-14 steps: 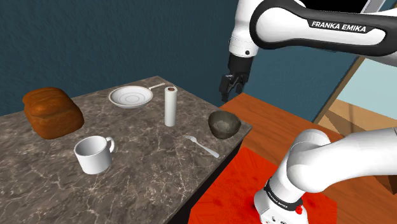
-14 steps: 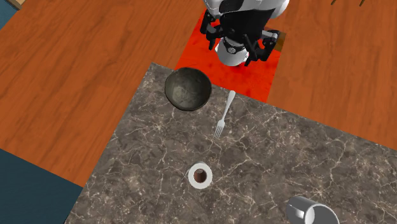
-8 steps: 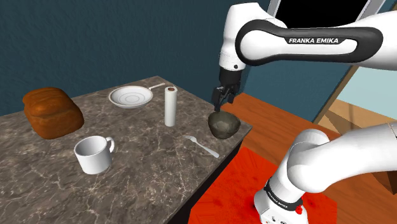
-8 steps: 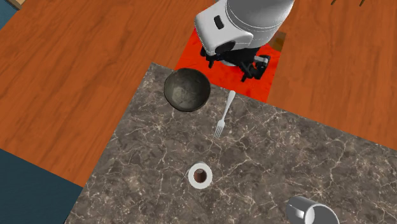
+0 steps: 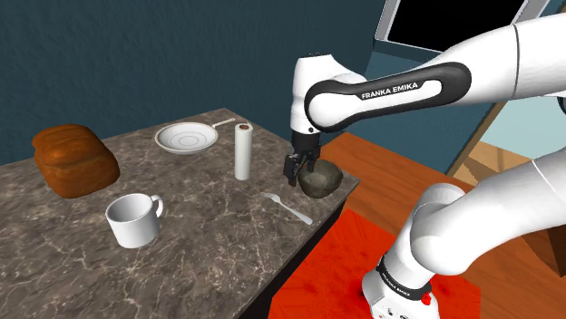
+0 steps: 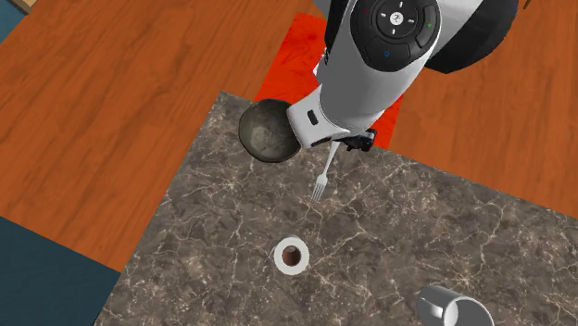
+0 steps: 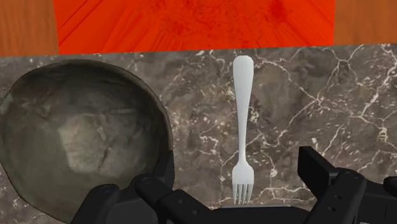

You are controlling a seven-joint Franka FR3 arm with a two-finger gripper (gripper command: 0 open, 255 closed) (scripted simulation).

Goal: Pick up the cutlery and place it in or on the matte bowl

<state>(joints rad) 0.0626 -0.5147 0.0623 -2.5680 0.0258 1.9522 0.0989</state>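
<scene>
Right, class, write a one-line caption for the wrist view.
Open hand poised over a white fork lying beside a dark grey bowl on the marbled tabletop.

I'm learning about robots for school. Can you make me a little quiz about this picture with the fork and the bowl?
1. True or false: the gripper is holding the fork.
2. What sits right beside the fork? A) a dark bowl B) a banana C) a shoe
3. What colour is the mug?

Key: 1 false, the open fingers have not closed on it and it lies flat; 2 A; 3 white.
</scene>
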